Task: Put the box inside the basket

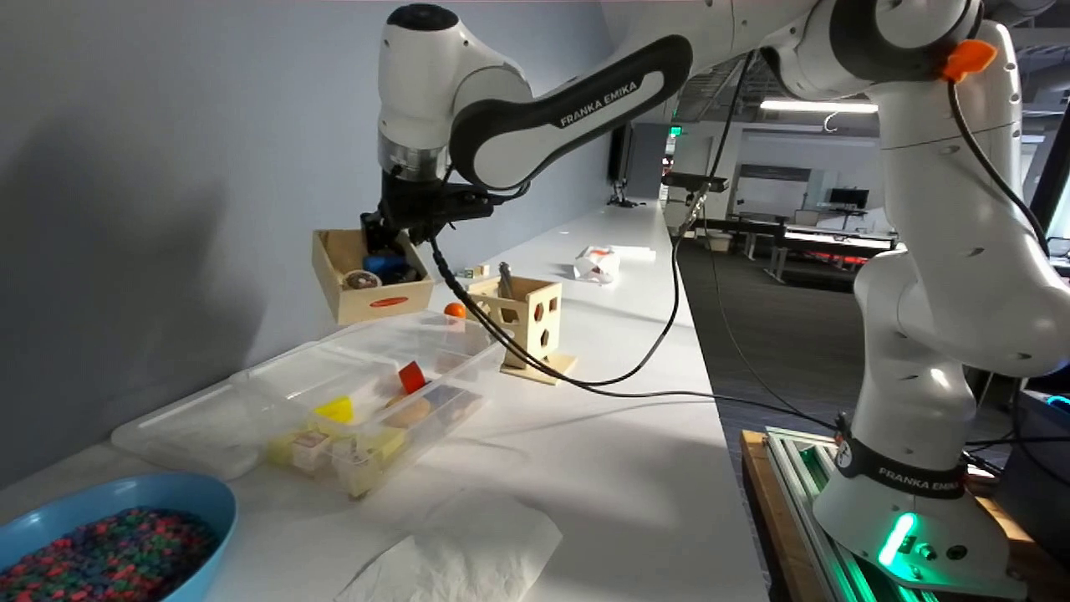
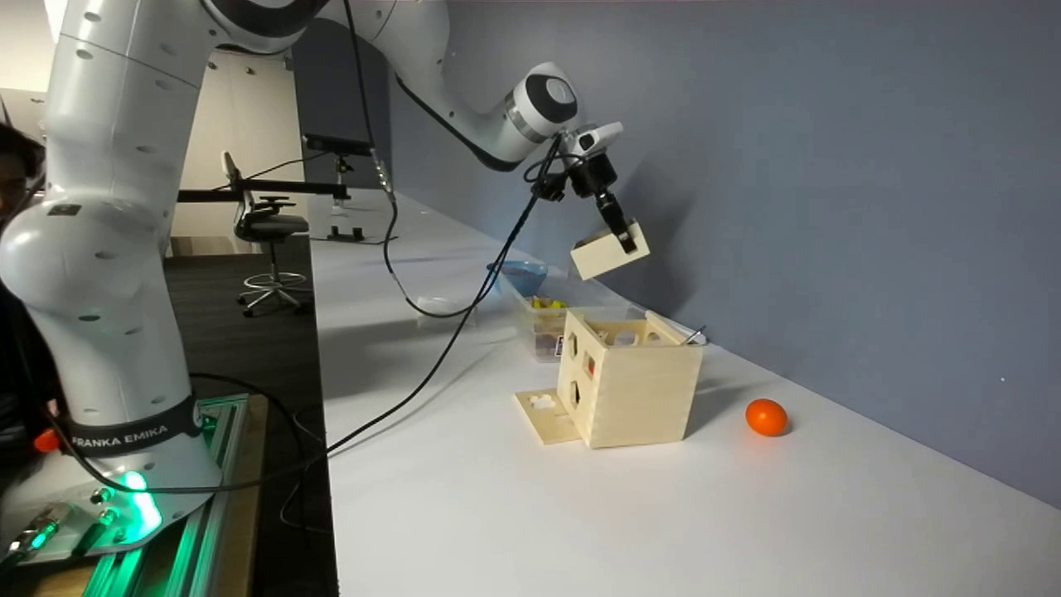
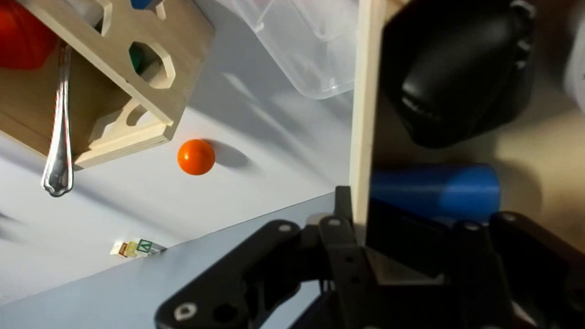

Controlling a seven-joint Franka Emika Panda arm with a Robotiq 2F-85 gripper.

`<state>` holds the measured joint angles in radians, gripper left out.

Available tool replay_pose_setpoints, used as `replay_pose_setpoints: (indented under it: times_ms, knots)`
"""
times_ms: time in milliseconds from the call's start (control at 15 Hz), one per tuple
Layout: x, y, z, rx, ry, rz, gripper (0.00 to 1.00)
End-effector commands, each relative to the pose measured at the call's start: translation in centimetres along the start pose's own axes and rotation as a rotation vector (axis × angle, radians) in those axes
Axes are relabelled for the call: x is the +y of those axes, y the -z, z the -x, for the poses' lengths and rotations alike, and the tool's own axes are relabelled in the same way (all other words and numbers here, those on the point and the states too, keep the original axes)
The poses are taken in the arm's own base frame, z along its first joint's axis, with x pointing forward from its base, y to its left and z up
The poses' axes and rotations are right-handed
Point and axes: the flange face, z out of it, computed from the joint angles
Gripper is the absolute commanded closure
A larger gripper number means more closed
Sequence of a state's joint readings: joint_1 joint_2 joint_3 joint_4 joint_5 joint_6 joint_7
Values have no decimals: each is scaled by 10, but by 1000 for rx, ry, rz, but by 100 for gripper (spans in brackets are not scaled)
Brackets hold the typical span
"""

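The light-tan box [image 1: 384, 303] is held tilted in the air, near the wall, and also shows in an exterior view [image 2: 608, 257]. In the wrist view the box's wall [image 3: 364, 114] runs between my fingers. My gripper [image 3: 358, 214] is shut on this wall, one finger outside, one inside. The gripper also shows in both exterior views [image 1: 389, 238] [image 2: 627, 236]. A blue cylinder [image 3: 438, 189] and a black object [image 3: 457, 77] lie inside the box. The clear whitish plastic basket [image 1: 456, 401] stands on the table below the box, holding yellow and red pieces. Its corner shows in the wrist view [image 3: 315, 68].
A pale wooden block with holes [image 2: 642, 398] stands beside the basket, a spoon in it. An orange ball [image 2: 767, 417] lies near it. A blue bowl of beads [image 1: 196, 510], a clear lid-like tray [image 1: 180, 431] and white paper [image 1: 468, 552] are around the basket. Cables hang from the arm.
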<state>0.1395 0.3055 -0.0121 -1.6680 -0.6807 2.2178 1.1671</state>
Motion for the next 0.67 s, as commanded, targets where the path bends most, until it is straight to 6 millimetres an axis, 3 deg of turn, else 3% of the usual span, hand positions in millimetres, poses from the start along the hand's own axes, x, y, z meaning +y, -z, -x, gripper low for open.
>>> replay_pose_setpoints:
  times_ms: [0,400,467,533,600]
  knots:
    - [31,17,-1,-13,114,-58,98]
    - [64,38,8,8,280,-33,98]
    - [65,40,10,24,280,-31,98]
    - [51,28,1,2,248,-25,90]
    - [54,31,4,3,255,-24,90]
